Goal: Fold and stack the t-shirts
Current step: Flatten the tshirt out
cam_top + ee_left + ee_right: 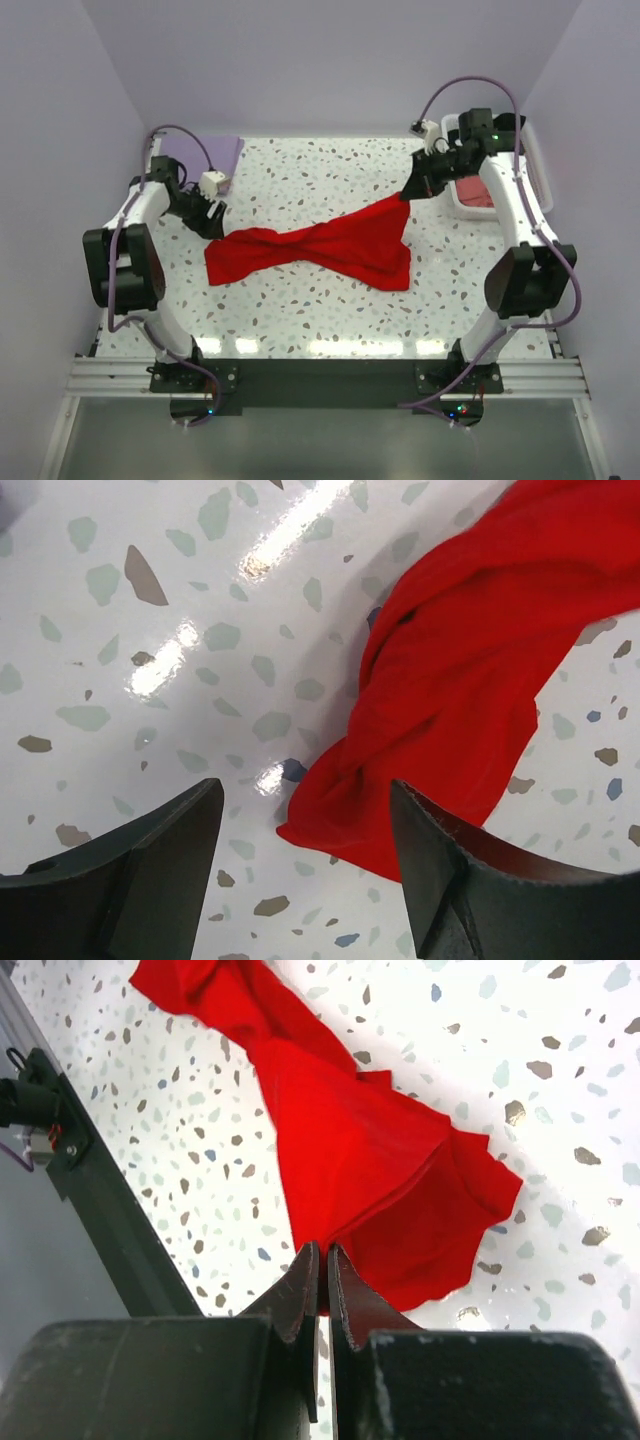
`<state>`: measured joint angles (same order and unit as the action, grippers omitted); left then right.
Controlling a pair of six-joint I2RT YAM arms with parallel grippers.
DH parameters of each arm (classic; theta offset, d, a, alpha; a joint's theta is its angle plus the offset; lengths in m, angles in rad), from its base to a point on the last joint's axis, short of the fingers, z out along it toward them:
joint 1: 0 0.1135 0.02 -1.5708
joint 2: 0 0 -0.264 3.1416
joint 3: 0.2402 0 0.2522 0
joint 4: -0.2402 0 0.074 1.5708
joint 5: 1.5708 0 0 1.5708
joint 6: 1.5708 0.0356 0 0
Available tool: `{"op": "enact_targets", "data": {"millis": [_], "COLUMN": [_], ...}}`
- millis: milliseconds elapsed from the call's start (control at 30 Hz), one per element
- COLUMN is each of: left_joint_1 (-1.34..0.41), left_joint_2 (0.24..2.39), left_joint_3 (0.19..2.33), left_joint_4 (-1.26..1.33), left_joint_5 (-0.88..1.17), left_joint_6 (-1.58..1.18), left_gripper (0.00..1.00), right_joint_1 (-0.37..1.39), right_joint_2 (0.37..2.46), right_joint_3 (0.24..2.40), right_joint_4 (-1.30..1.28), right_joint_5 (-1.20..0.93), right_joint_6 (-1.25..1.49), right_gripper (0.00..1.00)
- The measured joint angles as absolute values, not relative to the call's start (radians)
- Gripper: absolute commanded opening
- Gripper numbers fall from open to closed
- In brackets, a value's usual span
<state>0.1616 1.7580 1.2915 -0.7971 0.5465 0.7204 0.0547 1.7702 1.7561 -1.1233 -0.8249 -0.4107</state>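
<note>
A bright red t-shirt lies twisted across the middle of the speckled table. My right gripper is shut on its far right corner and holds that corner lifted; the cloth hangs from the closed fingertips. My left gripper is open just above the table at the shirt's left end; that end lies between and ahead of the jaws, not gripped. A pale lavender t-shirt lies flat at the far left corner. A salmon-pink t-shirt lies in the basket. A black shirt is partly visible there too.
A white plastic basket stands at the far right behind the right arm. The table's near edge meets a metal rail with both arm bases. Walls close in at the left, right and back.
</note>
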Motion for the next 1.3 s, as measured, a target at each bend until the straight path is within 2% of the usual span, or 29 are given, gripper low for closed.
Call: {"op": "enact_targets", "data": {"millis": [167, 267, 300, 367, 400, 433, 467, 633, 700, 767, 800, 867, 900, 933, 967, 1100, 1200, 1300], "left_joint_1": [0.149, 0.118, 0.107, 0.089, 0.084, 0.084, 0.084, 0.093, 0.101, 0.106, 0.107, 0.109, 0.109, 0.111, 0.112, 0.171, 0.198, 0.201], "left_joint_2": [1.818, 1.819, 1.820, 1.827, 1.832, 1.834, 1.835, 1.817, 1.757, 1.645, 1.572, 1.404, 1.312, 1.239, 1.180, 1.178, 1.230, 1.290], "left_joint_3": [1.279, 1.215, 1.192, 1.171, 1.172, 1.177, 1.186, 1.322, 1.343, 1.320, 1.287, 1.162, 1.074, 0.991, 0.907, 0.754, 0.775, 0.854], "left_joint_4": [-0.790, -0.749, -0.735, -0.724, -0.716, -0.707, -0.698, -0.662, -0.661, -0.691, -0.709, -0.731, -0.748, -0.783, -0.825, -0.960, -1.005, -1.033], "left_joint_5": [0.548, 0.532, 0.524, 0.516, 0.516, 0.516, 0.516, 0.533, 0.555, 0.575, 0.583, 0.582, 0.570, 0.558, 0.541, 0.493, 0.505, 0.553], "left_joint_6": [0.760, 0.761, 0.759, 0.746, 0.736, 0.725, 0.713, 0.701, 0.752, 0.844, 0.906, 1.026, 1.087, 1.143, 1.194, 1.286, 1.286, 1.257], "left_gripper": [0.72, 0.61, 0.46, 0.28, 0.10, 0.00, 0.00, 0.00, 0.00, 0.00, 0.17, 0.36, 0.51, 0.57, 0.76, 0.79, 0.78, 0.72], "right_joint_1": [0.055, 0.067, 0.067, 0.066, 0.066, 0.066, 0.065, 0.046, 0.023, -0.001, -0.012, -0.030, -0.033, -0.033, -0.028, 0.008, 0.034, 0.039], "right_joint_2": [1.682, 1.683, 1.683, 1.684, 1.689, 1.698, 1.715, 1.867, 1.907, 1.894, 1.870, 1.789, 1.736, 1.674, 1.625, 1.492, 1.462, 1.465], "right_joint_3": [1.718, 1.686, 1.679, 1.679, 1.684, 1.696, 1.721, 1.976, 2.069, 2.073, 2.042, 1.905, 1.804, 1.687, 1.595, 1.343, 1.268, 1.248], "right_joint_4": [-1.179, -1.201, -1.201, -1.195, -1.189, -1.184, -1.179, -1.160, -1.167, -1.196, -1.210, -1.223, -1.233, -1.251, -1.271, -1.334, -1.347, -1.342], "right_joint_5": [-0.808, -0.792, -0.785, -0.772, -0.767, -0.759, -0.749, -0.735, -0.735, -0.733, -0.731, -0.720, -0.710, -0.693, -0.677, -0.610, -0.583, -0.564], "right_joint_6": [-0.474, -0.489, -0.490, -0.487, -0.483, -0.477, -0.469, -0.435, -0.444, -0.482, -0.512, -0.585, -0.625, -0.669, -0.707, -0.821, -0.866, -0.886], "right_gripper": [0.00, 0.00, 0.00, 0.00, 0.00, 0.00, 0.00, 0.00, 0.00, 0.00, 0.00, 0.00, 0.00, 0.00, 0.00, 0.00, 0.00, 0.00]}}
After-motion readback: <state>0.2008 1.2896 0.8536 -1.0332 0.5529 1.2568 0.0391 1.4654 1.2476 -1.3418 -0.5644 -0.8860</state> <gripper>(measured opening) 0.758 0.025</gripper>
